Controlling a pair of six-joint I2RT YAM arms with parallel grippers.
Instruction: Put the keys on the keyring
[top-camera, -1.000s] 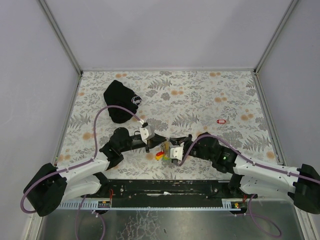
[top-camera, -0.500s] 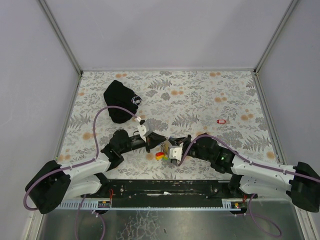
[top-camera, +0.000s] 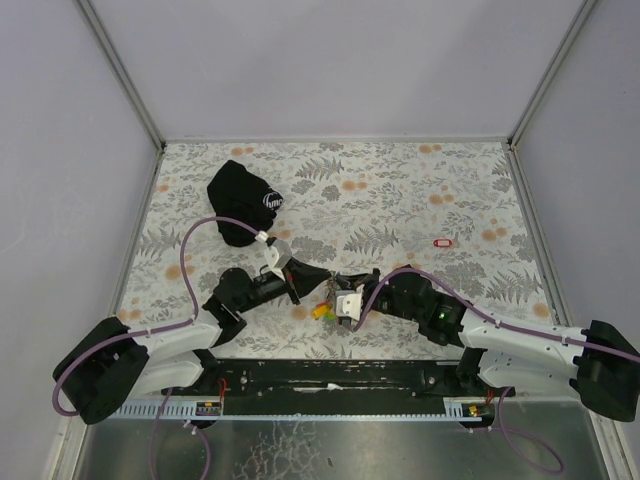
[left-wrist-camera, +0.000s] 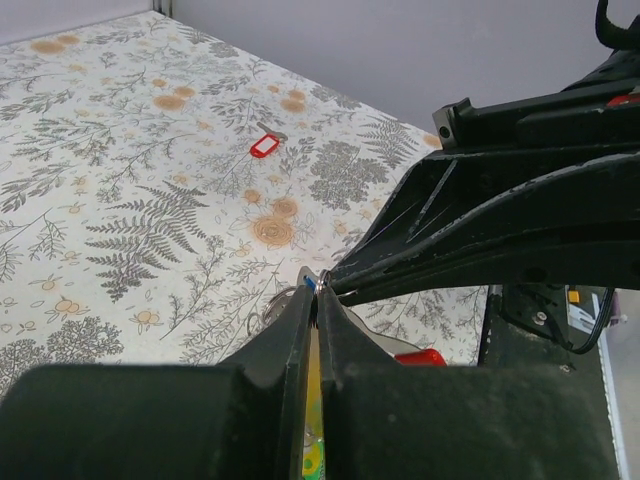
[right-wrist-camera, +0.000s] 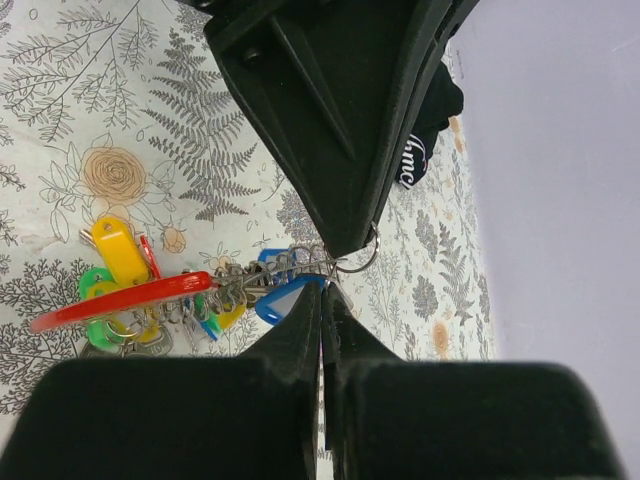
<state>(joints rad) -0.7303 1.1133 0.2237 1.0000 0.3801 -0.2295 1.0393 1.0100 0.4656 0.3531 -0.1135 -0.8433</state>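
A black cloth pouch (top-camera: 240, 205) with a white logo lies far left on the flowered tabletop (top-camera: 400, 190). One key with a red tag (top-camera: 443, 242) lies alone to the right, well apart from both arms. The two arms meet tip to tip near the middle of the near edge, so in each wrist view the black fingers of the other arm cover much of the scene.

Compared with a second ago, the wrist of the left arm is now further to the far left and its cable loop is narrower. The bunch stays at almost the same place.

The keys (right-wrist-camera: 170, 295) hang in a tight bunch between the two tips, with yellow, green, blue and red tags and many small metal rings. The left end effector (left-wrist-camera: 316, 298) is fully closed, and a thin keyring (right-wrist-camera: 362, 258) shows just beside its tip. The right end effector (right-wrist-camera: 322, 292) is fully closed too, its tip touching the bunch by a blue tag. Which one really pinches the ring, I cannot tell.
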